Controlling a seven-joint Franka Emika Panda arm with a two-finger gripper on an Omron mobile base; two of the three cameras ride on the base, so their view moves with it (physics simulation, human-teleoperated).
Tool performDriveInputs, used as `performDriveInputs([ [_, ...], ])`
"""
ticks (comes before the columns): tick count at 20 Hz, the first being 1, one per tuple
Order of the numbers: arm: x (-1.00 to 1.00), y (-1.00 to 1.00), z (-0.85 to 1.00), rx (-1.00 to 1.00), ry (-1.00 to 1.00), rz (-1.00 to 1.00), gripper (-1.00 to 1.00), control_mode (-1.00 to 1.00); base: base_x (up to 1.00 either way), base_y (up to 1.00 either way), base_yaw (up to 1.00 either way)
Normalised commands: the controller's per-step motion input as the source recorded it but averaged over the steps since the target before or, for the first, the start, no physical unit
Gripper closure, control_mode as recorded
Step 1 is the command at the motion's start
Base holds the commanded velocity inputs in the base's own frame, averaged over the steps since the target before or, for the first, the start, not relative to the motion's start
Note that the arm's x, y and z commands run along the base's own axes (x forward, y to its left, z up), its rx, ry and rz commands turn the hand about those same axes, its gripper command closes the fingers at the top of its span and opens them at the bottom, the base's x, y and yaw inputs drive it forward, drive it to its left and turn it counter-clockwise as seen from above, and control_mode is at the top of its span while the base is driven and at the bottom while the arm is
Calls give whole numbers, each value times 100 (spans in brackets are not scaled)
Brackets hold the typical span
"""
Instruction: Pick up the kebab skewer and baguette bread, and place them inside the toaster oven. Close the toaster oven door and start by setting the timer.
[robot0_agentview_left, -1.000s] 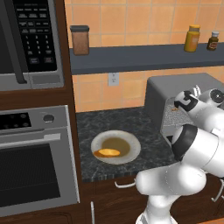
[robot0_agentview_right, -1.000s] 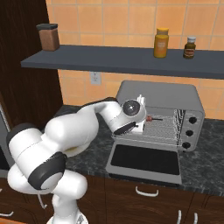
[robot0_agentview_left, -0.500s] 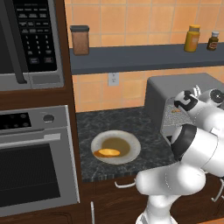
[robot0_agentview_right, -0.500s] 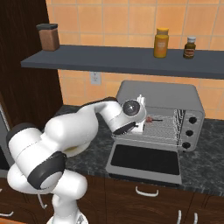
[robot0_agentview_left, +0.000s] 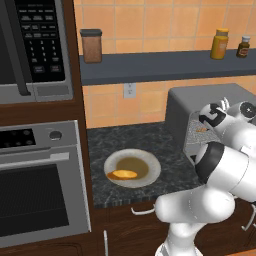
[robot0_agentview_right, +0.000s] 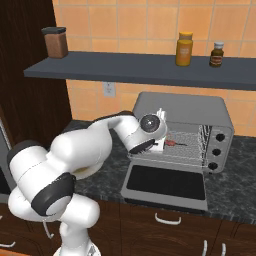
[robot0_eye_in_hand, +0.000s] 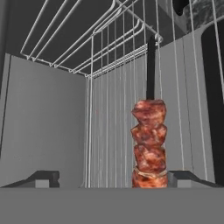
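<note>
The kebab skewer, reddish-brown chunks on a dark stick, lies on the wire rack inside the toaster oven. My gripper is open. Its fingertips stand wide apart on either side of the skewer's near end, not touching it. From the right base view, my gripper reaches into the oven's left side, next to the skewer. The toaster oven door hangs open, flat over the counter edge. The baguette bread rests on a white plate left of the oven.
Three knobs run down the oven's right front. A shelf above holds a brown jar and two bottles. A microwave and a built-in steel oven stand to the left.
My gripper's jaws have opened wide and let go of the kebab skewer, which now lies lower, on the rack. The arm and the baguette bread have not moved.
</note>
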Motion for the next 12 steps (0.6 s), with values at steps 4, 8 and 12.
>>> performDriveInputs([
  [4,0,0,0,0,0,0,-100,-100,0,0,0],
  [8,-2,0,3,0,0,0,-100,-100,0,0,0],
  [12,-36,-4,48,-2,9,0,-100,-100,0,0,0],
])
